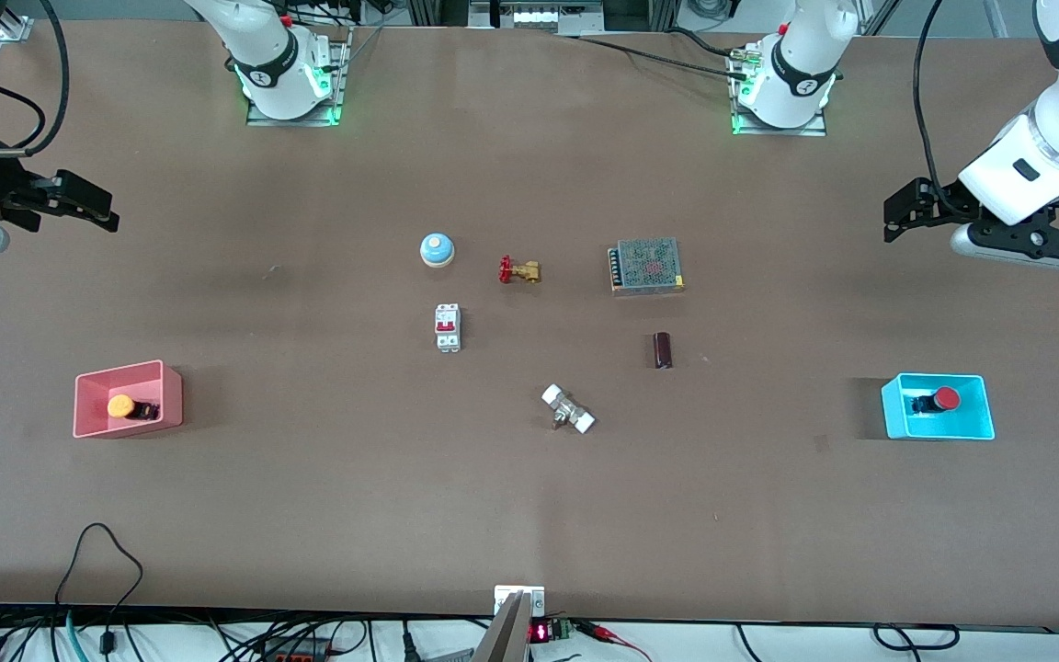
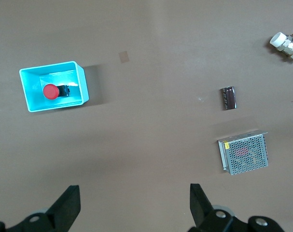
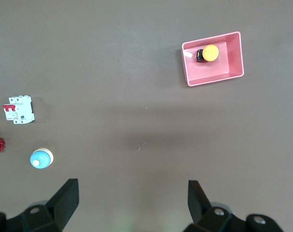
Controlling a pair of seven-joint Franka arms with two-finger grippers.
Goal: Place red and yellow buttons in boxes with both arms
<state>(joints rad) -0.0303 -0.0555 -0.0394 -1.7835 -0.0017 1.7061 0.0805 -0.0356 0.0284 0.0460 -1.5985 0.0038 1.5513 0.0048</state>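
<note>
The red button (image 1: 945,398) lies in the cyan box (image 1: 939,432) at the left arm's end of the table. The orange-yellow button (image 1: 120,405) lies in the pink box (image 1: 88,428) at the right arm's end. My left gripper (image 1: 893,219) hangs open and empty above the bare table at its own end. Its wrist view (image 2: 135,203) shows the cyan box (image 2: 28,94) with the red button (image 2: 50,91). My right gripper (image 1: 107,210) hangs open and empty above the table at its end. Its wrist view (image 3: 133,200) shows the pink box (image 3: 216,79) with the yellow button (image 3: 210,52).
In the table's middle lie a blue dome bell (image 1: 437,249), a brass valve with red handle (image 1: 518,270), a mesh-covered power supply (image 1: 646,266), a white circuit breaker (image 1: 448,326), a dark cylinder (image 1: 663,349) and a white-ended fitting (image 1: 568,409).
</note>
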